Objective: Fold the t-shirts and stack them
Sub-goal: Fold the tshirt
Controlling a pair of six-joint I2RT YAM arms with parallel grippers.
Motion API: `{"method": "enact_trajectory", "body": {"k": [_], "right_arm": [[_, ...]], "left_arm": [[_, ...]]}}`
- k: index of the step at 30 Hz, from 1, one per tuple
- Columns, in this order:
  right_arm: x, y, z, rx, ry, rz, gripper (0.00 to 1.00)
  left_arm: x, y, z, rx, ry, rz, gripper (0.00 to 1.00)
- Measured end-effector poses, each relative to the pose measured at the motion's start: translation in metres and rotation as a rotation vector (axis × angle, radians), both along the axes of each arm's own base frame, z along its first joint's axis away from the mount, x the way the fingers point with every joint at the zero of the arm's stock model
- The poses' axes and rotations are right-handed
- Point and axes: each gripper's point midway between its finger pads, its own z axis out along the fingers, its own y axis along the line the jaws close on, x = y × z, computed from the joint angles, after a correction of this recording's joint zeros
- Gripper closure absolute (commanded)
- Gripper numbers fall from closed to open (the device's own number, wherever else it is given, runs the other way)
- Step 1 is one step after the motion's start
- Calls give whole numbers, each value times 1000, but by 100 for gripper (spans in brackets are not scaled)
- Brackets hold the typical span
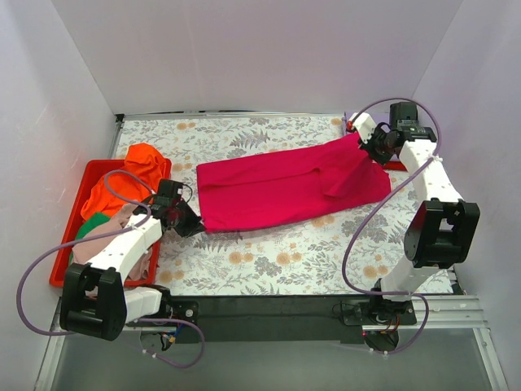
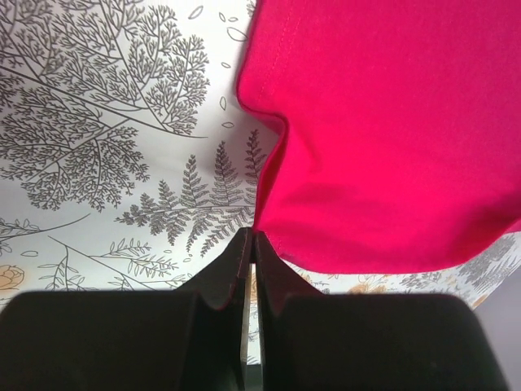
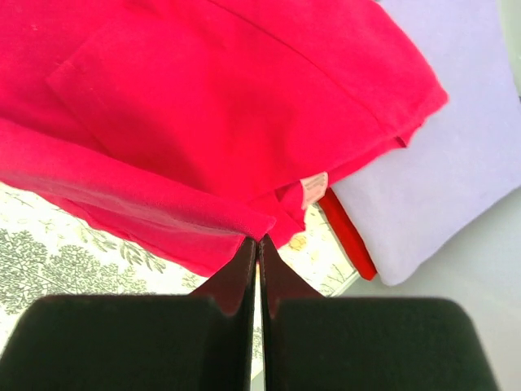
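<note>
1. White walls close in a table [image 1: 269,252] covered with a cloth printed in grey ferns and pale orange flowers.
2. One crimson t-shirt [image 1: 285,191] lies across the middle of the table as a long band running from left to right, its right end raised off the surface.
3. At the band's near-left corner, the left gripper [image 1: 195,226] sits low at the table. Its jaws are pressed together, and the shirt's edge runs right into their tips.
4. At the far right, the right gripper [image 1: 368,148] has its jaws pressed together on a gathered fold of the crimson cloth, holding that end up.
5. On the left side of the table stands a red tray [image 1: 67,244].
6. In the tray are an orange t-shirt [image 1: 138,163] at the far end, a green t-shirt [image 1: 91,221] nearer, and a beige-pink t-shirt [image 1: 145,265] partly hidden under the left arm.
7. In the right wrist view, a lavender t-shirt [image 3: 440,155] lies flat just beyond the crimson one, with a red strip [image 3: 346,232] showing beneath its edge.
</note>
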Motion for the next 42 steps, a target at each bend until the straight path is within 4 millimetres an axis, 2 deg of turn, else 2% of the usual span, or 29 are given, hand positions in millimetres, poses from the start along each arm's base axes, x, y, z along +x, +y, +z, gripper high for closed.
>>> {"method": "enact_trajectory", "body": {"k": [11,22,27,36,42], "right_arm": [[8,-7,17,9,-41,-29,99],[21,-8,36,34,-85,-50,99],[32,-8,33,51,-75,-64,99],[50,-8,24,73,-56,-93,99],[57,-8,26,85,-61,-110,99]], "left_arm": [[14,11,11,-12,-25,36,100],[25,14,6,-12,-8,30,100],[33,17,8,-7,-11,33,100],[61,17,11,-1,-26,18,100],[78,17,3,6,-9,7,100]]}}
